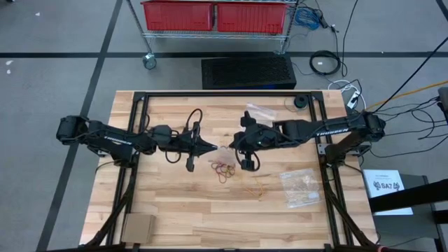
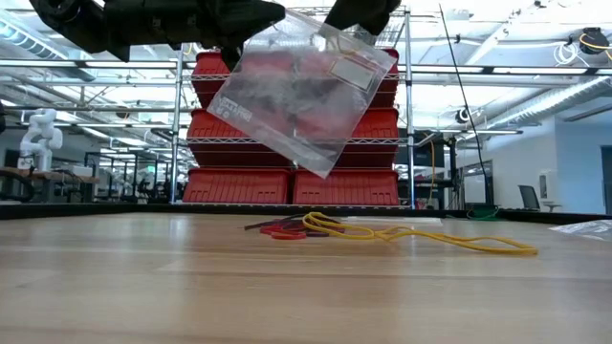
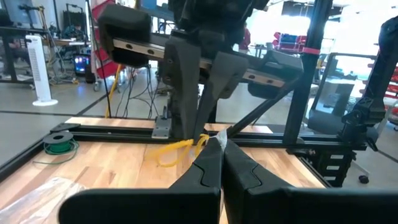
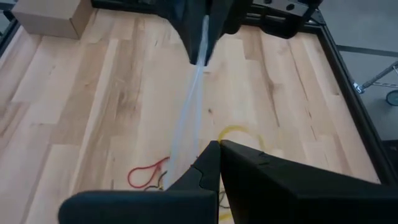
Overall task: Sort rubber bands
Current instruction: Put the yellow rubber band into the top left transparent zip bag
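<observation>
High view, table centre: two dark arms are meeting over the light wooden slatted table [image 1: 175,203], L arm reaching in from 9 o'clock, R arm from 3 o'clock. L gripper [image 1: 210,147] and R gripper [image 1: 234,145] are both pinching, fingers fully closed, opposite edges of a clear plastic zip bag [image 2: 301,91], which is hanging tilted above the tabletop in the low view; red bins behind are showing through the film and the bag looks empty. R wrist view: the bag is appearing edge-on as a thin pale strip running between the two sets of closed fingers.

Rubber bands [image 1: 224,169], thin red, yellowish-tan & dark loops, are lying loose on the wood just toward 6 o'clock of the grippers, directly under the bag; a long yellow band [image 2: 421,237] is trailing toward 4 o'clock of the pile, touching the table.

A second clear plastic bag w/ tan contents [image 1: 302,187] is lying flat at 4 o'clock, well apart from the pile. A small brown cardboard box [image 1: 138,228] is sitting at the 7 o'clock corner. A third clear bag [image 1: 260,110] is lying near 12 o'clock, close to the R arm
</observation>
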